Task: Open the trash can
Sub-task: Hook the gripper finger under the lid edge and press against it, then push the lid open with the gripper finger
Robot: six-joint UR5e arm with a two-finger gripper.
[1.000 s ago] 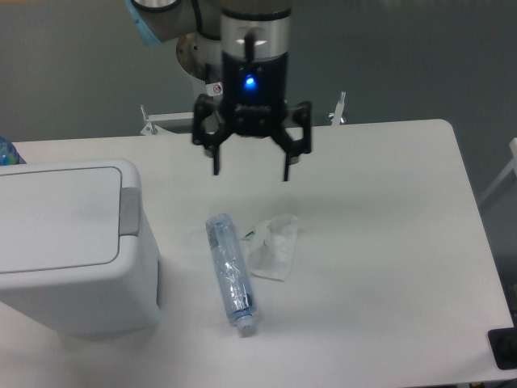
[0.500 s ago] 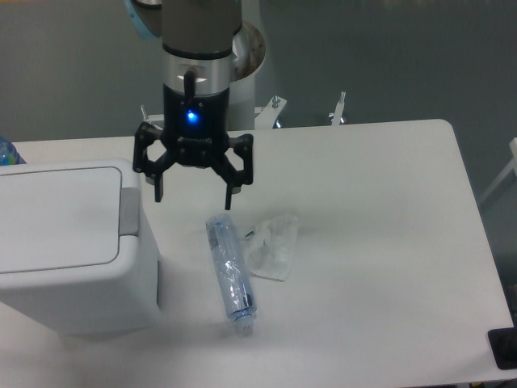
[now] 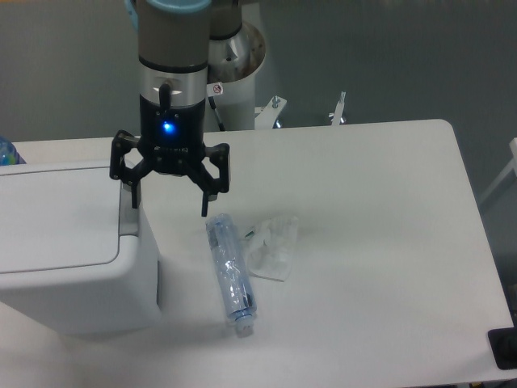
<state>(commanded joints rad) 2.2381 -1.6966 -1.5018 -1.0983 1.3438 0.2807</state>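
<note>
The large white boxy plastic trash can [image 3: 69, 242] sits at the counter's [image 3: 380, 242] left edge, lid shut. The hand [image 3: 170, 198] hangs wide open and empty over its grey push tab [image 3: 129, 217]. Next, I'd guess, comes lowering one finger onto that tab.

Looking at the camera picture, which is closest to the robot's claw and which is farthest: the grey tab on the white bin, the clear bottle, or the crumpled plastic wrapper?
From the gripper, with its fingers spread:
1. Grey push tab on the trash can, right by one finger, at the bin's edge.
2. Bottle, lying on the table just below the other finger.
3. Plastic wrapper, beyond the bottle, on the side away from the bin.
</note>
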